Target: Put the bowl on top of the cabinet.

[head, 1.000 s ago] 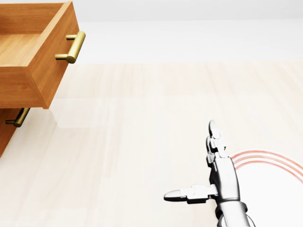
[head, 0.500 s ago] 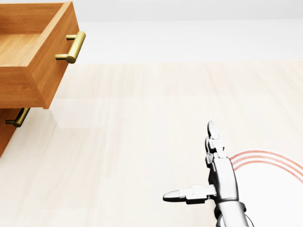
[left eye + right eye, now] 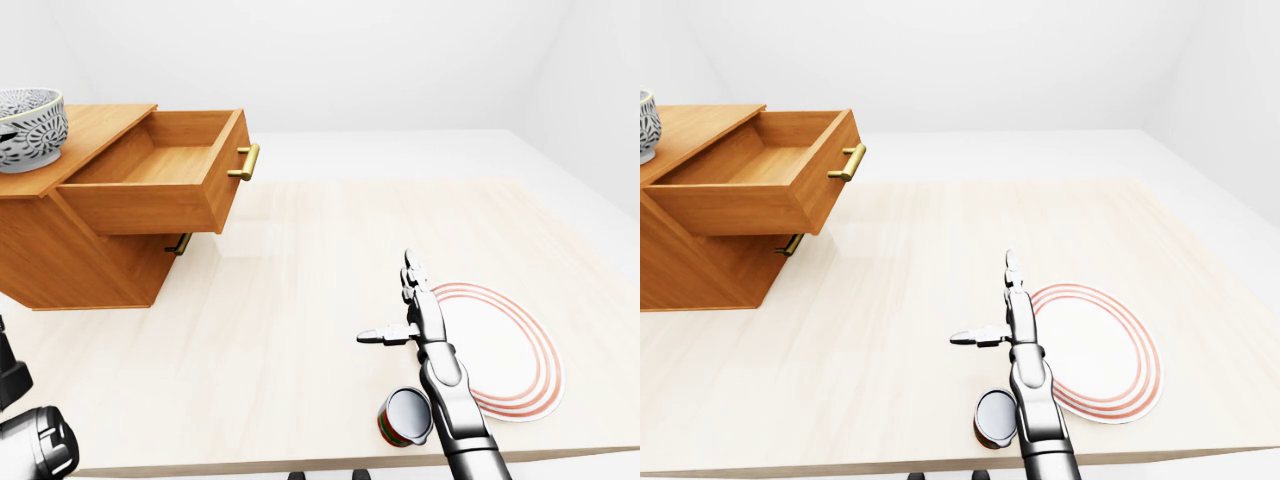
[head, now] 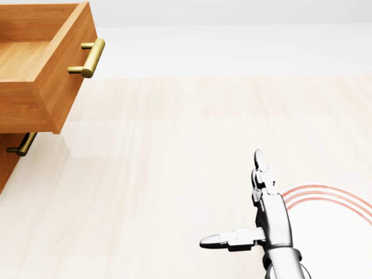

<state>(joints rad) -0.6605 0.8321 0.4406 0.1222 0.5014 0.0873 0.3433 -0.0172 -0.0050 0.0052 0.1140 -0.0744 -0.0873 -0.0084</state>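
Note:
A grey-and-white patterned bowl (image 3: 28, 128) stands on top of the wooden cabinet (image 3: 70, 250) at the left-eye view's upper left, near the cabinet top's left end. The cabinet's top drawer (image 3: 160, 180) is pulled out and looks empty. My right hand (image 3: 405, 305) hovers over the table beside the plate, fingers spread open, thumb pointing left, holding nothing. My left hand (image 3: 35, 445) shows only as a dark lump at the bottom left corner; its fingers are hidden.
A white plate with red rings (image 3: 495, 345) lies on the table right of my right hand. A small red-and-green can (image 3: 405, 418) stands upright near the table's near edge. The lower drawer's brass handle (image 3: 180, 243) sticks out.
Almost nothing: my right hand has drifted a few pixels left in the head view. Cabinet and drawer are unmoved.

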